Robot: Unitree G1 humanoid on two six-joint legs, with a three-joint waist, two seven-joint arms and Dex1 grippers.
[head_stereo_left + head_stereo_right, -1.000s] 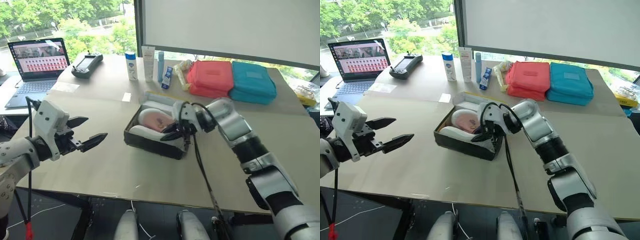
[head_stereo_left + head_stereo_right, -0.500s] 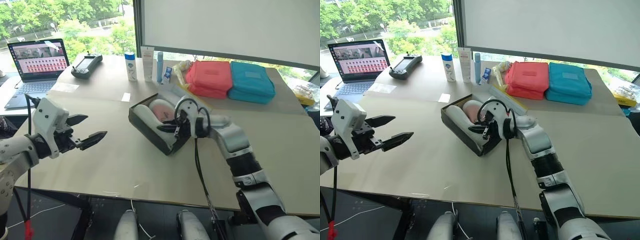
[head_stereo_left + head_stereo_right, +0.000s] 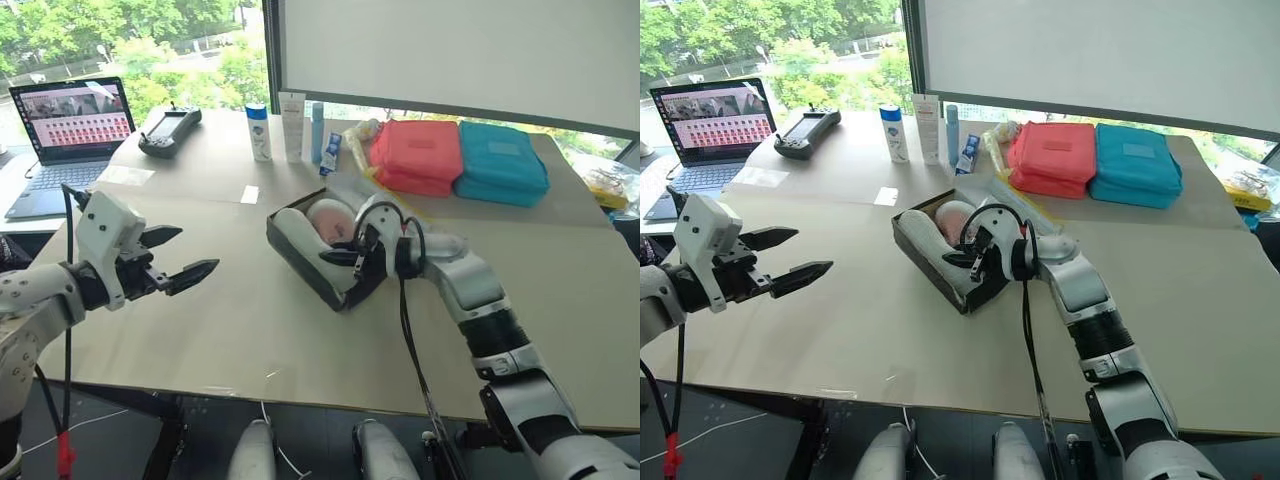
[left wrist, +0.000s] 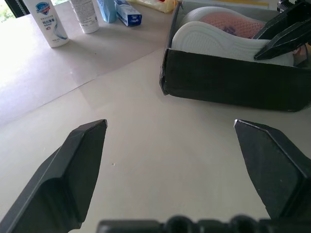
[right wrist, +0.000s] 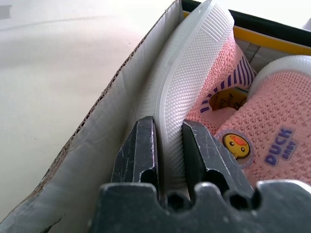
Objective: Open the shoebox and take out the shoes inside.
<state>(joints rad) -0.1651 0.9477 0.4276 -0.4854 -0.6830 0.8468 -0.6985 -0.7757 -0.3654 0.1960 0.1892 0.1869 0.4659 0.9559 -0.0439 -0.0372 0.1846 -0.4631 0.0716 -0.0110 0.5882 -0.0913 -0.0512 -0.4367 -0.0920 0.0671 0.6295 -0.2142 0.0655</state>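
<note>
Since a second ago the shoebox (image 3: 318,257) has swung round on the table (image 3: 230,330), its near end now angled toward the robot's right. It lies open mid-table, the shoes (image 5: 228,116) inside. The right gripper (image 5: 168,145) reaches into the near end of the box, its fingers clamped on the white sole of the shoe that stands on edge against the cardboard wall. The left gripper (image 3: 180,258), jaws spread wide and empty, hangs well apart to the box's left.

Beige table (image 3: 250,330) by daylit window (image 3: 130,40) (trees outside).
</note>
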